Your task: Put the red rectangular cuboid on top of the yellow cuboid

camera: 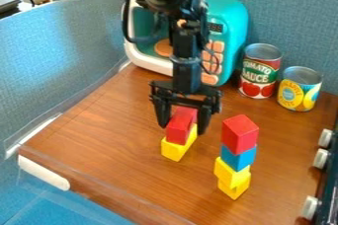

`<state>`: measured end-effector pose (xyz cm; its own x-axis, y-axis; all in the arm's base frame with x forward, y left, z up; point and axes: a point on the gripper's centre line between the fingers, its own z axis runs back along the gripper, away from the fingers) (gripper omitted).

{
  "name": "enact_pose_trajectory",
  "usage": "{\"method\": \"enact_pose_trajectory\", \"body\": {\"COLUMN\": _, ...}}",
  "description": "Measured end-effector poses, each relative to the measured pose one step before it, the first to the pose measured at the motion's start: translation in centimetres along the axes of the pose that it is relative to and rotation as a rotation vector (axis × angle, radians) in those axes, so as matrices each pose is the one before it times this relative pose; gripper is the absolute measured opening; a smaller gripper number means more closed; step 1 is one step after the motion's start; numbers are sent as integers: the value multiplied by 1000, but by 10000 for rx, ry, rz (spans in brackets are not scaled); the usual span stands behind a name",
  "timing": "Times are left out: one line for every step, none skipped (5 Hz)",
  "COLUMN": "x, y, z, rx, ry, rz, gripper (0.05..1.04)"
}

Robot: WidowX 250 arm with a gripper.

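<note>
With the red block on the yellow, I judge placing done; my open gripper should rise straight.

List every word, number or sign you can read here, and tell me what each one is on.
"TOMATO SAUCE": on the label of the metal can with red tomatoes pictured on it.
Too small to read surely: the slanted lettering on the metal can with a yellow and blue label.
Too small to read: the digits on the dark display of the teal and white toy microwave.
</note>
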<state>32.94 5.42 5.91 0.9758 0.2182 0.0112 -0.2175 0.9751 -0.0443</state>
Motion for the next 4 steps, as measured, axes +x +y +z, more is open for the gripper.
{"method": "enact_pose_trajectory", "body": {"x": 185, "y": 498, "z": 2578, "rx": -355, "ry": -562, "rz": 37, "gripper": 1001}}
{"method": "enact_pose_trajectory", "body": {"x": 659, "y": 1093, "z": 2472, "rx": 121, "ry": -433, "rz": 169, "gripper": 1000}}
{"method": "enact_pose_trajectory", "body": {"x": 474, "y": 1138, "z": 1179, "rx": 546, "ry": 0, "rz": -101, "gripper": 1000}}
{"method": "enact_pose_trajectory", "body": {"x": 218, "y": 1627, "z": -906, "rx": 258, "ry": 348, "rz": 6, "gripper": 1000}}
